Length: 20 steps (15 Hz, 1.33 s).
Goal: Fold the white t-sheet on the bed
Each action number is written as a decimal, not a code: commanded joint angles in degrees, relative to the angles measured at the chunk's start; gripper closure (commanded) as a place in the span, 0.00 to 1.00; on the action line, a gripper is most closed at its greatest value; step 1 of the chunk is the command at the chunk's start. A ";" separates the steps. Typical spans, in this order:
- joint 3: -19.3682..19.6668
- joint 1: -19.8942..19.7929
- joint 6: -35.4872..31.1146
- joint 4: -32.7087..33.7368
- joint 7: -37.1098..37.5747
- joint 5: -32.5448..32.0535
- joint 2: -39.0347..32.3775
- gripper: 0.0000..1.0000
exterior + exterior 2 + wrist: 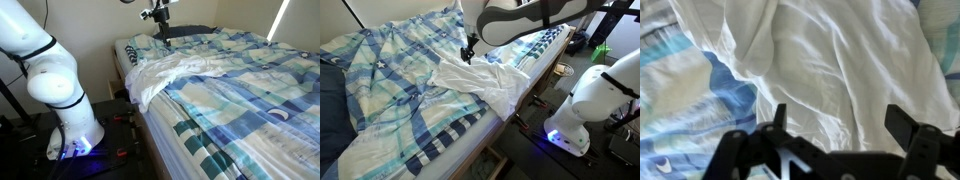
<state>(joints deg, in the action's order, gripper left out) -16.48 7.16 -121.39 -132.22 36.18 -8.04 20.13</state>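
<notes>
Hanging over the white t-sheet, the gripper is spread wide and empty. The wrist view shows both dark fingers apart, with only wrinkled white cloth beneath them and nothing caught between. I would guess it is poised this way to come down on an edge or corner for the first fold, since nothing has been folded yet.

The garment lies bunched on the bed, at the side nearest the robot's base. It sits on top of the blue-and-white checked bedspread rather than spread flat. In both exterior views one end spills over the mattress edge and hangs down the side, which looks like loose cloth slumping under its own weight.

Its long axis runs across the bed, from the middle of the mattress out towards that edge. The draped end points at the robot and the floor, while the inner end lies under the gripper. I cannot tell which end is collar and which is hem.
</notes>
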 commanded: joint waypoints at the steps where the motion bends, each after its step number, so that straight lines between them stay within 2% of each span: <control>1: 1.18 0.31 -6.36 -2.28 -8.01 -0.58 0.36 0.00; 3: 0.56 -1.25 -8.68 -1.00 -4.39 0.10 -2.88 0.00; 6: -1.07 -2.87 -7.73 2.08 4.77 -1.63 -8.12 0.00; 7: 0.52 -1.35 -7.71 -0.47 0.27 -0.21 -4.47 0.00; 11: 0.58 -1.22 -7.67 1.17 3.49 -0.79 -7.96 0.00; 12: 0.70 -1.25 -9.38 0.81 3.68 -0.74 -8.01 0.00; 17: 0.93 -1.47 -14.00 3.41 2.33 -1.91 -11.71 0.00; 20: 1.16 -1.64 -13.66 6.39 2.53 -4.15 -14.74 0.00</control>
<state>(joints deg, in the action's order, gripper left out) -16.09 5.32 -134.98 -129.73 39.24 -9.86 9.16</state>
